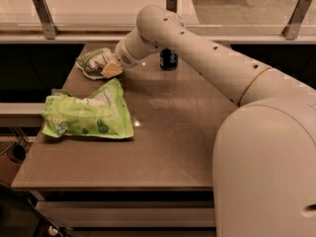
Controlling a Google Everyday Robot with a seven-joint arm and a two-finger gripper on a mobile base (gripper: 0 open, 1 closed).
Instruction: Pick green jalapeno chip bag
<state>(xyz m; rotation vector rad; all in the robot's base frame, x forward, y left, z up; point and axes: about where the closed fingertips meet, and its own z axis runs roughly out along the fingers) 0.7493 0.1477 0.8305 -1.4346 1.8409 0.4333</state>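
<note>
Two bags on table. Gripper, upper left of frame, sits against right edge of green jalapeno chip bag — grip state: cannot tell. Bag appears to rest on table, unlifted; reach approx. done — secure grasp & lift remain. Larger lime bag, lower left, untouched.

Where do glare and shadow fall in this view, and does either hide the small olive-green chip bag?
Camera view: warm, dim light; a small glare spot on the table beside the lime-green bag, with a thin shadow under that bag's near edge. Camera view: the green jalapeno chip bag is free of glare; only the gripper, at its right side, covers part of it.
</note>
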